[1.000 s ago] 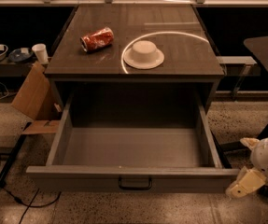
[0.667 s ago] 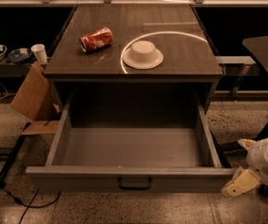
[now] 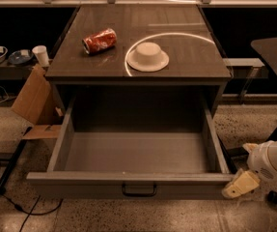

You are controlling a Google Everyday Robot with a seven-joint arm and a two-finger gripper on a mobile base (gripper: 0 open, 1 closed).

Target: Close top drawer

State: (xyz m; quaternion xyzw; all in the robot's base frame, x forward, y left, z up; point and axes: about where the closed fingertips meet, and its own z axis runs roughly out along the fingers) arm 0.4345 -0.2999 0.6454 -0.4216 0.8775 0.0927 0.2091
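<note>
The top drawer (image 3: 133, 183) is a wide, deep grey box pulled fully out of the cabinet. Its inside is bare. A small dark bar handle (image 3: 139, 191) sits at the centre of its flat front. My gripper (image 3: 241, 184) is at the lower right, just beyond the right end of the drawer front, close to its corner. The white arm behind it runs off the right edge.
On the cabinet top (image 3: 186, 47) lie a red soda can (image 3: 99, 40) on its side and an upturned white bowl (image 3: 148, 57). A cardboard box (image 3: 32, 98) leans at the left. A white cup (image 3: 41, 55) and bowls stand on a low shelf at left. A dark table (image 3: 275, 52) is at right.
My gripper has moved a little to the left and down, closer to the right corner of the drawer front. The drawer has not moved.
</note>
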